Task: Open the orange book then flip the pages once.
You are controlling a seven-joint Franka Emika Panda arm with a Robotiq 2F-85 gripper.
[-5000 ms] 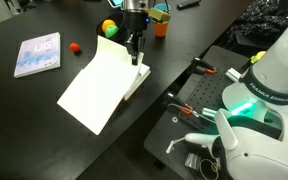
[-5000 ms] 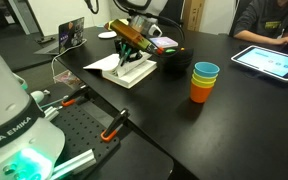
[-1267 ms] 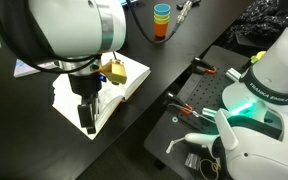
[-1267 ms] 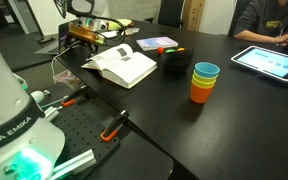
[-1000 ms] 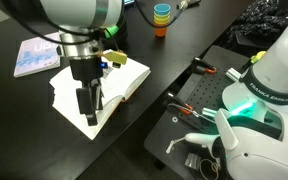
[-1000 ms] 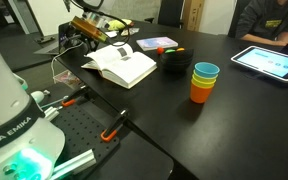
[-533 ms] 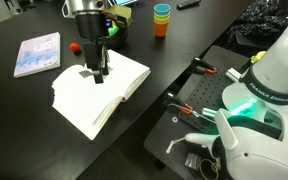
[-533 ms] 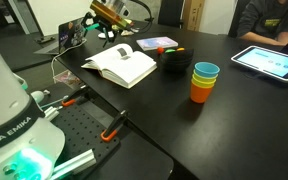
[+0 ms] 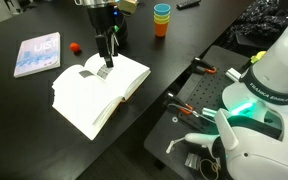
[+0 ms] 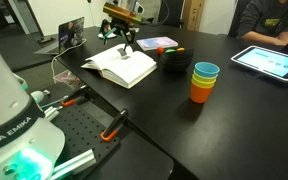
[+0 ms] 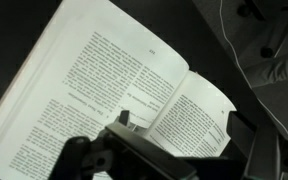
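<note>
As end effector (image 9: 105,66) hovers, orange book (image 9: 82,97) lies open.

This is a robotics lab, I would say, with something of an office in it. A white robot base (image 9: 259,90) with a green light stands on a black perforated plate (image 9: 174,130), and in an exterior view its side reads FRANKA EMIKA. Clamps with orange handles (image 10: 112,124) lie on this plate. The long black tables (image 10: 234,115) carry a tablet (image 10: 271,61) and a small screen (image 10: 72,33), and a person (image 10: 264,18) sits at the far side.
</note>
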